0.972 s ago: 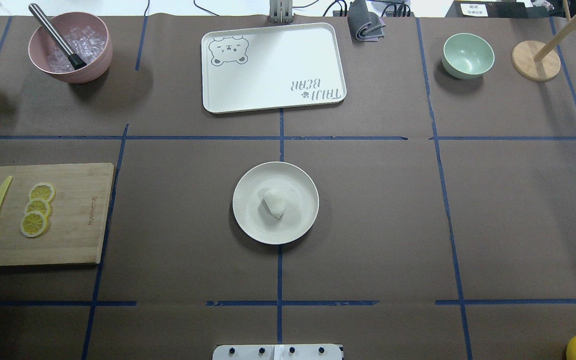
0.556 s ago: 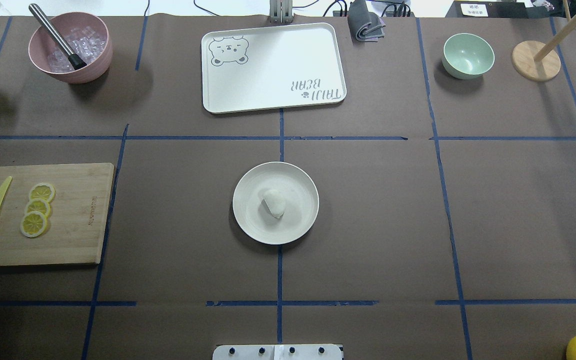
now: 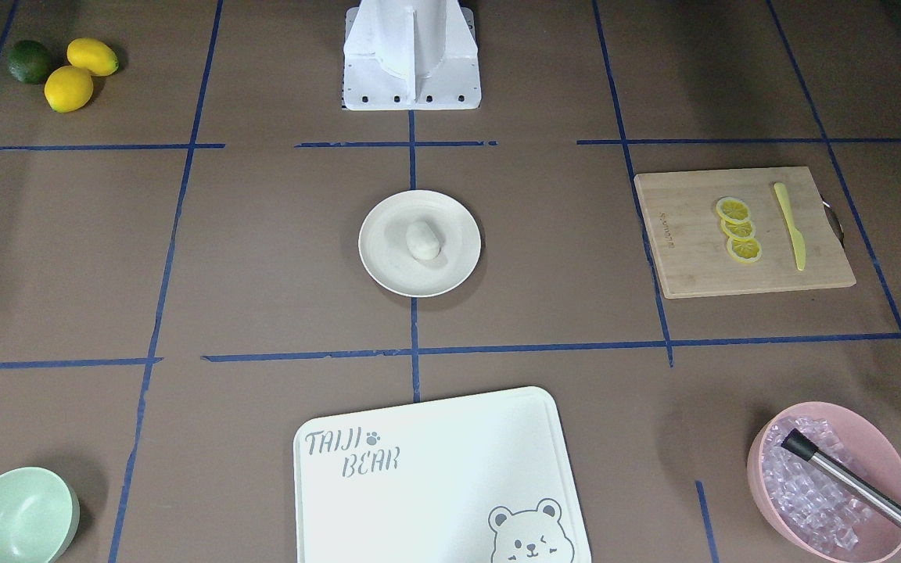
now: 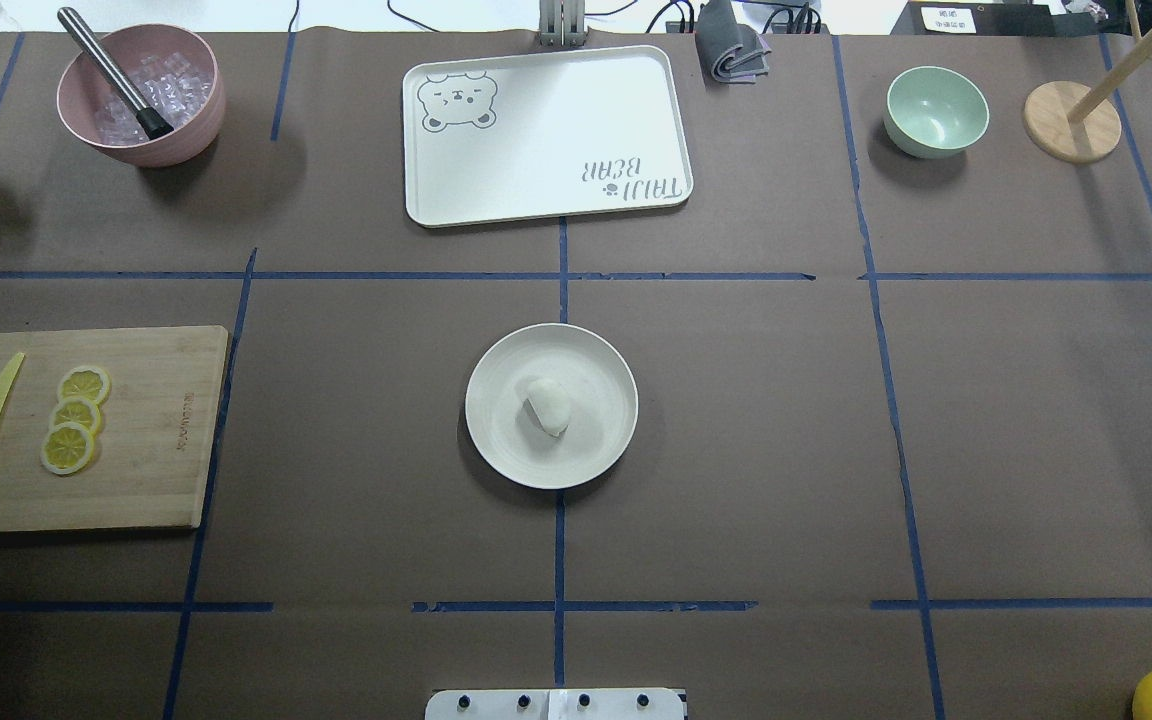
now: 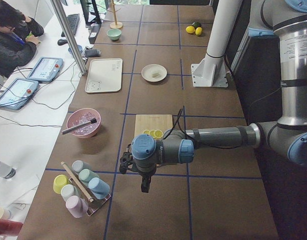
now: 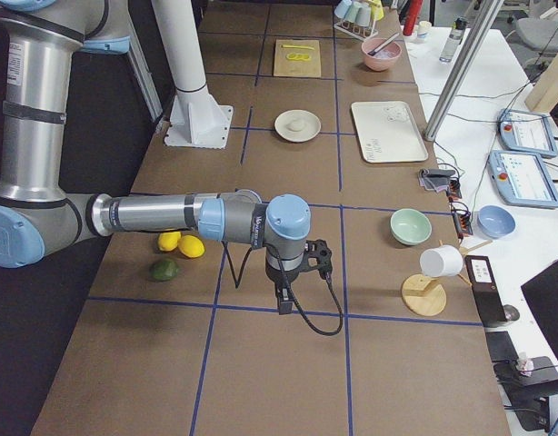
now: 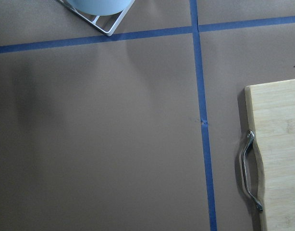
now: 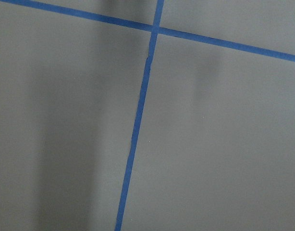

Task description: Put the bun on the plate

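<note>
Sitting on the plate (image 4: 502,440) is a smooth white bun (image 4: 548,405); left end effector (image 5: 144,187), right end effector (image 6: 283,303) opening: cannot tell.

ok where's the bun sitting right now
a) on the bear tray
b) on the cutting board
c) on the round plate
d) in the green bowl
c, the bun lies near the middle of the plate, as both the overhead and front-facing views show.
</note>
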